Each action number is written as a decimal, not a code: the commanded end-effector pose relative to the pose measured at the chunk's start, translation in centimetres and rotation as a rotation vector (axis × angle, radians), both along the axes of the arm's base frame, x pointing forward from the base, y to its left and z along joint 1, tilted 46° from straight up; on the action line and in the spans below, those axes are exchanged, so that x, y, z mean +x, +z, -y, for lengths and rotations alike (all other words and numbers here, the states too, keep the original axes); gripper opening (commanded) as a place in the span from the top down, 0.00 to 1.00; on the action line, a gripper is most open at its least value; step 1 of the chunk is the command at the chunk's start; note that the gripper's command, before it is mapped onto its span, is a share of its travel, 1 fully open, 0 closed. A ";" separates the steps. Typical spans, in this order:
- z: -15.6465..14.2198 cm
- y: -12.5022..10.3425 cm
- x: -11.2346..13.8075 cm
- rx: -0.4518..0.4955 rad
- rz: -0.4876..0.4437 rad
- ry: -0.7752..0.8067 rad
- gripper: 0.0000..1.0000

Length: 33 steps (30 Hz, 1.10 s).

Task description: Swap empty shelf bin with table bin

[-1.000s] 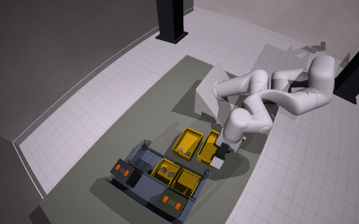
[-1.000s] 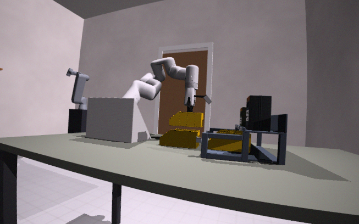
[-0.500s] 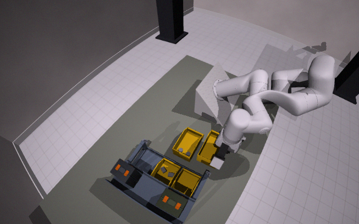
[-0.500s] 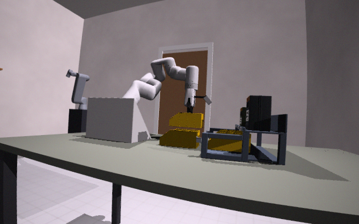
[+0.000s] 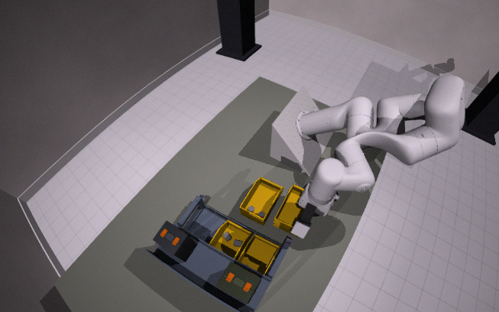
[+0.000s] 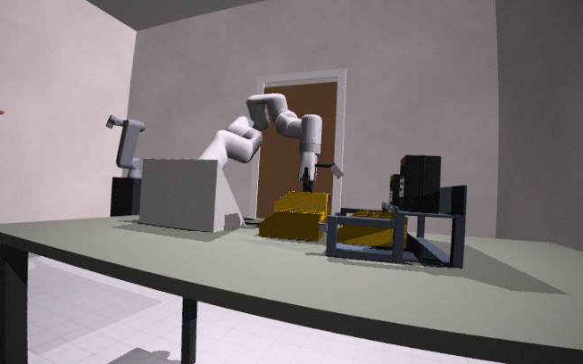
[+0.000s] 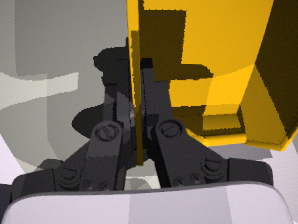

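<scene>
My gripper (image 7: 136, 78) is shut on the thin side wall of the empty yellow bin (image 5: 290, 209); one finger is inside and one outside. The gripper also shows in the exterior view (image 6: 307, 187), above that bin (image 6: 302, 202). The bin hangs low over the table, right of the yellow bin with parts (image 5: 260, 199). I cannot tell whether its base touches the table. The grey-blue shelf (image 5: 224, 240) stands in front. Its left place (image 5: 200, 219) is vacant. Its other two places hold a yellow bin with parts (image 5: 229, 238) and another yellow bin (image 5: 260, 251).
A black box with orange marks (image 5: 173, 238) and an olive box (image 5: 238, 282) sit on the shelf's top board. A grey wedge block (image 5: 293, 131) stands behind the bins at the arm's base. Black pillars stand on the floor beyond the table.
</scene>
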State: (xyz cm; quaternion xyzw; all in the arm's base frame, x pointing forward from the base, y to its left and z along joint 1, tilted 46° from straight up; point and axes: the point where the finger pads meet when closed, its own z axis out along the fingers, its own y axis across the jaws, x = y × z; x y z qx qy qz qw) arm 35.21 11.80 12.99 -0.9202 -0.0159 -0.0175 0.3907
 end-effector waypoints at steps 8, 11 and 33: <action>-1.9 -1.9 0.3 0.000 0.002 -0.003 1.00; -2.4 -2.3 0.3 0.000 0.002 -0.003 1.00; -3.3 -3.2 0.3 0.000 0.002 -0.003 1.00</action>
